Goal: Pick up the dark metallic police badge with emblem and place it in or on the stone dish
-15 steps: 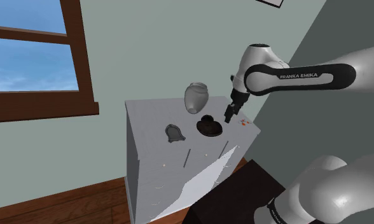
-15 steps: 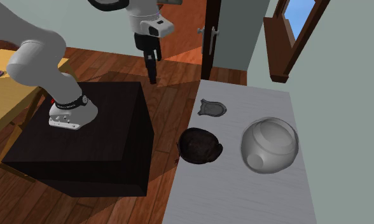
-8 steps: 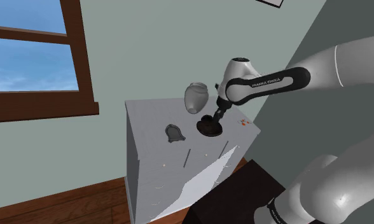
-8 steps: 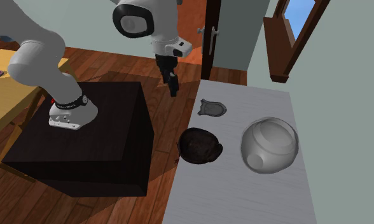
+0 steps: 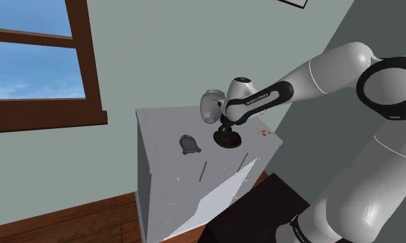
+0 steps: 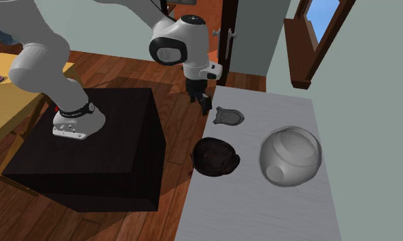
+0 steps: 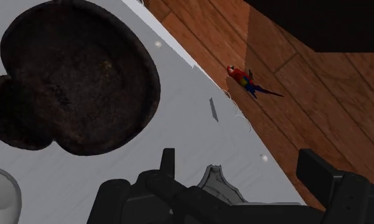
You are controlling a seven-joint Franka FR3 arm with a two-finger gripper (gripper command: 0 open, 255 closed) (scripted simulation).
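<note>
Flat on the grey table (image 6: 262,212), near its stand-side edge: dark badge (image 6: 228,117), apart from the dark stone dish (image 6: 216,157). Just above the badge's left in the second exterior view: gripper (image 6: 205,104), fingers spread, clasping nothing. Right of the dish: grey vase (image 6: 290,155).

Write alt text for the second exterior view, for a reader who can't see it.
The white arm's black gripper hangs at the edge of the grey table, just beside the dark police badge lying flat there. Further along the table sit a dark stone dish and a round grey vase; the arm's black box stand rests on a wooden floor.
</note>
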